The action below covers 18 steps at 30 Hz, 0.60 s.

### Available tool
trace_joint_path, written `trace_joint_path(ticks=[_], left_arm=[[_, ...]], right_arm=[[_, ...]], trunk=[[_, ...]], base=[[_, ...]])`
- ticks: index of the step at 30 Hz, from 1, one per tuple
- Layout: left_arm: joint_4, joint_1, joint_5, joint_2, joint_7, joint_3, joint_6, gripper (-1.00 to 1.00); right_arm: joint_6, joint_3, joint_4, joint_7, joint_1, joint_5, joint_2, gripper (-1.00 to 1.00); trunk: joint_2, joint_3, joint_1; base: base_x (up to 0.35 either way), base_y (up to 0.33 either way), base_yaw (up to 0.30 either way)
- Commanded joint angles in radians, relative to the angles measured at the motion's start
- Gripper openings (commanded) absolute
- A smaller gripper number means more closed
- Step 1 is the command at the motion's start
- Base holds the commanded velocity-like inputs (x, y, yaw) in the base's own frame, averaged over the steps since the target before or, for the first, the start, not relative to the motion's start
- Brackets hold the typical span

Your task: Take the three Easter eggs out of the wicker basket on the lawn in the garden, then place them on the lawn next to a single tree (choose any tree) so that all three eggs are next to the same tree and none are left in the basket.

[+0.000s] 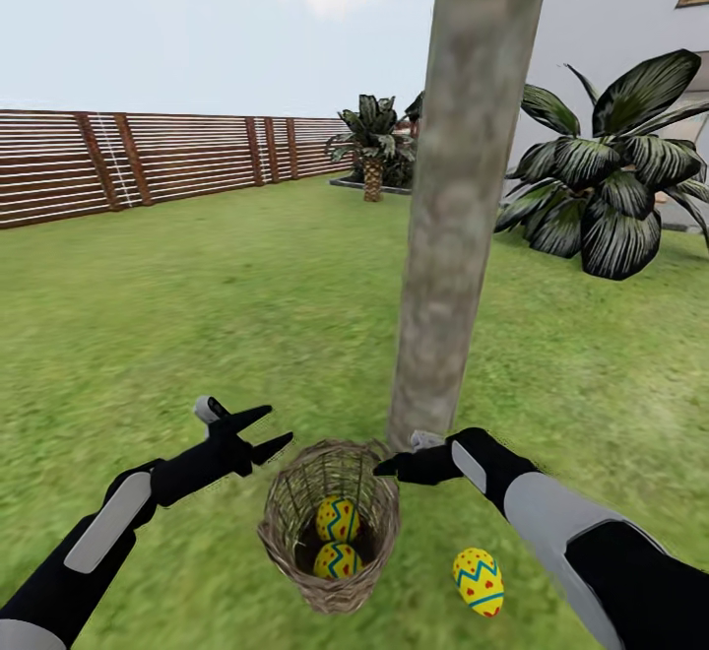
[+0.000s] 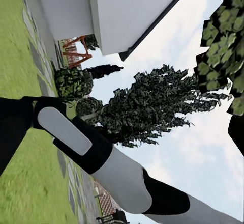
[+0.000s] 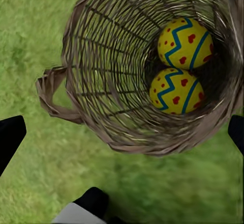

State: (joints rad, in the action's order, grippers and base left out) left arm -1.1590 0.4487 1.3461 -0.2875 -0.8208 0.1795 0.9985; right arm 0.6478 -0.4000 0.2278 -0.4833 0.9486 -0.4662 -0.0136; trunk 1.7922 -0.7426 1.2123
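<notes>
The wicker basket [image 1: 286, 517] stands on the lawn [image 1: 197, 315] right in front of the tree [image 1: 453, 236]. Two Easter eggs [image 1: 338, 518] [image 1: 338, 559] lie inside it, yellow with blue zigzags. The third egg [image 1: 479, 581] rests on the grass to the basket's right, close to the trunk. My right gripper [image 1: 394, 463] hovers open at the basket's far right rim, beside the trunk's base. In the right wrist view the basket [image 3: 101, 56] and both eggs [image 3: 185, 43] [image 3: 177, 91] appear above the spread fingertips [image 3: 10, 135]. My left gripper [image 1: 264, 433] is open and empty, just left of the basket.
A brown slat fence [image 1: 128, 162] runs along the far left. A striped broad-leaved plant [image 1: 611, 187] and a white house wall [image 1: 611, 20] stand at the right, a small palm [image 1: 372, 143] farther back. The left wrist view shows my right arm [image 2: 101, 152], the house [image 2: 127, 15] and dark trees [image 2: 147, 107].
</notes>
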Motion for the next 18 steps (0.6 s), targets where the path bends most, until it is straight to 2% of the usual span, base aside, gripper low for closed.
trace_joint_path(ticks=[1,4,6,11,13,14,15,16,18], left_arm=[[0.001,0.001,0.002,-0.001,-0.003,-0.003,0.003,1.00],[0.001,0.001,0.002,-0.001,-0.003,-0.011,0.003,1.00],[0.002,0.001,0.002,-0.001,-0.003,-0.015,0.003,1.00],[0.002,0.001,0.001,-0.002,-0.003,-0.017,0.003,1.00],[0.003,0.001,0.001,-0.002,-0.002,-0.017,0.003,1.00],[0.003,0.001,0.001,-0.002,-0.002,-0.017,0.003,1.00],[0.003,0.001,0.001,-0.002,-0.003,-0.017,0.003,1.00],[0.003,0.001,0.000,-0.002,-0.003,-0.017,0.003,1.00],[0.003,0.001,-0.001,-0.002,-0.002,-0.017,0.003,1.00]], right_arm=[[0.003,-0.004,0.001,0.025,0.001,0.001,-0.010,1.00],[0.004,-0.005,0.004,0.085,0.001,0.001,-0.032,1.00],[0.004,-0.007,0.005,0.150,0.001,0.001,-0.053,1.00],[0.007,-0.013,0.007,0.299,0.001,0.001,-0.091,1.00],[0.009,-0.029,0.007,0.342,0.001,0.002,-0.109,1.00],[0.010,-0.058,0.007,0.372,0.001,0.003,-0.120,1.00],[0.011,-0.106,0.008,0.394,0.001,0.006,-0.128,1.00],[0.013,-0.155,0.009,0.405,0.001,0.007,-0.134,1.00],[0.022,-0.224,0.016,0.410,0.002,0.007,-0.137,1.00]], trunk=[[0.000,-0.001,0.000],[0.000,-0.001,0.000],[0.000,-0.001,0.000],[0.000,-0.001,0.000],[0.000,-0.001,0.000],[0.000,-0.001,0.000],[0.000,-0.001,0.000],[0.000,-0.001,0.000],[0.014,-0.007,0.008]], base=[[0.240,0.227,0.000],[0.250,0.220,0.000],[0.172,0.135,0.000],[0.040,0.031,0.000],[0.006,0.005,0.000],[0.002,0.002,0.000],[0.001,0.001,0.000],[0.000,0.000,0.000],[0.000,0.000,0.000]])
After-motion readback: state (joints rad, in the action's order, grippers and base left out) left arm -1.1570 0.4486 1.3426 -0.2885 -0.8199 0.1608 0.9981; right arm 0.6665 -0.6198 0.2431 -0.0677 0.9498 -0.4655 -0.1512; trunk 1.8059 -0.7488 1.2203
